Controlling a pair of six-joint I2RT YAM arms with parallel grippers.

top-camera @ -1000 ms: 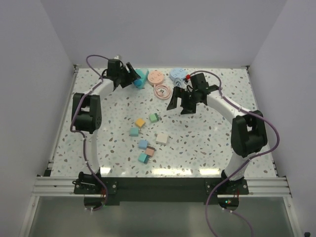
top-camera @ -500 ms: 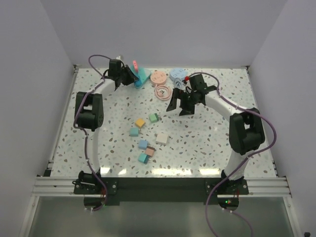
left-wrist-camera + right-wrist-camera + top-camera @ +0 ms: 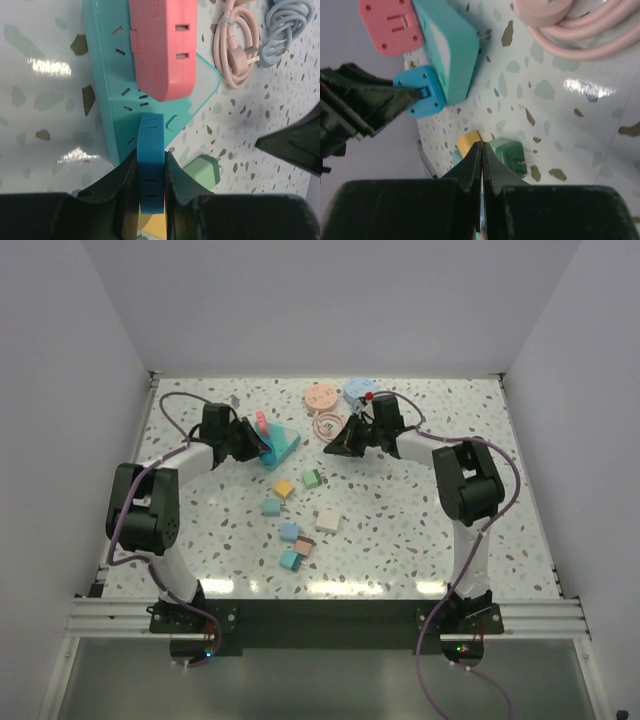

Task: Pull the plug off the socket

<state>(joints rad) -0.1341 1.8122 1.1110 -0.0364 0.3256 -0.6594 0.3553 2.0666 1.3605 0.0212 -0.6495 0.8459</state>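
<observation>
The blue plug [image 3: 151,145] is small, flat and smooth. It sits pressed against the face of the teal socket [image 3: 107,75], near the socket's low end. I cannot tell if its pins are in the holes.

The left gripper [image 3: 150,172] has the blue plug. Its two black fingers [image 3: 127,175] squeeze the plug from both sides, open only as wide as the plug.

The socket is a smooth, three-cornered plastic block with little slots. It lies near the back left of the speckled table [image 3: 400,530]. A fat pink plug [image 3: 162,45] with round corners sits on the socket too, just past the blue one.

The right gripper [image 3: 481,150] is closed tight. Its two fingers touch each other and hold nothing. It hangs near the socket, a bit to the right, with its tip pointing at it.

Behind it lie a coiled pink cord [image 3: 232,55] and a coiled pale blue cord [image 3: 285,25]. A green block [image 3: 202,172] and a yellow block [image 3: 467,141] lie just in front of the socket. More small blocks lie nearer the arms' bases.
</observation>
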